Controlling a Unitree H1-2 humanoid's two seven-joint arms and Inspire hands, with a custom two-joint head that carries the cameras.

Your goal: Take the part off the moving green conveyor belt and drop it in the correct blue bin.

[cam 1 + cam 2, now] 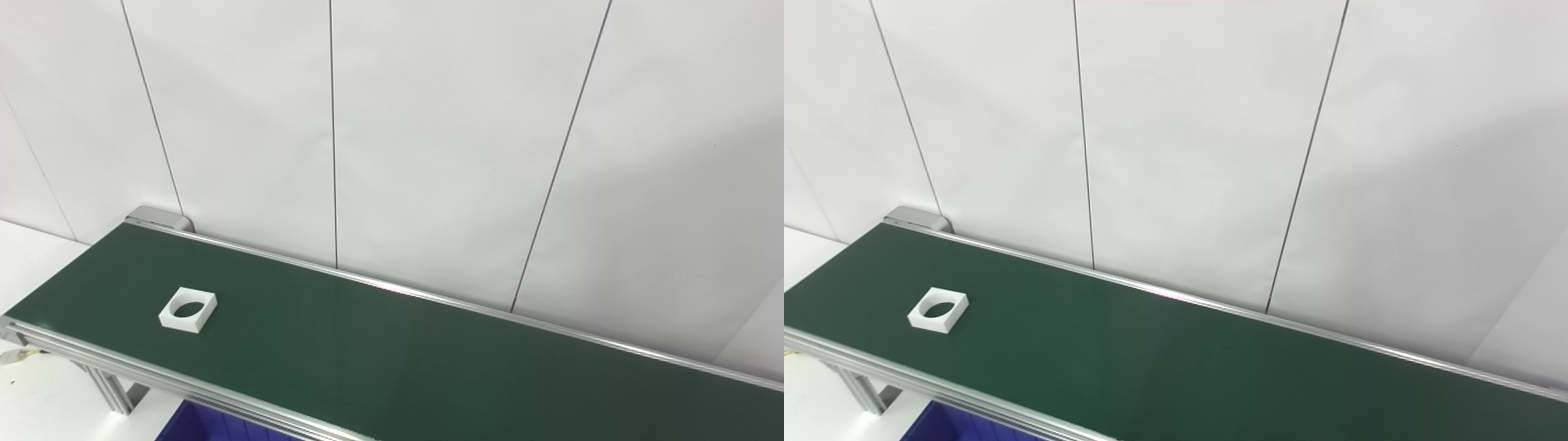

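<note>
A white square part point(188, 309) with a round hole through it lies flat on the green conveyor belt point(392, 355), near the belt's left end and closer to its front rail. The same part point(938, 310) shows in the right eye view. A corner of a blue bin point(202, 424) peeks out below the belt's front rail at the bottom edge. Neither hand nor arm appears in either view.
Aluminium rails run along both long sides of the belt, with a frame leg point(110, 389) under the left end. White wall panels stand right behind the belt. A white floor or table surface point(37, 392) lies to the left.
</note>
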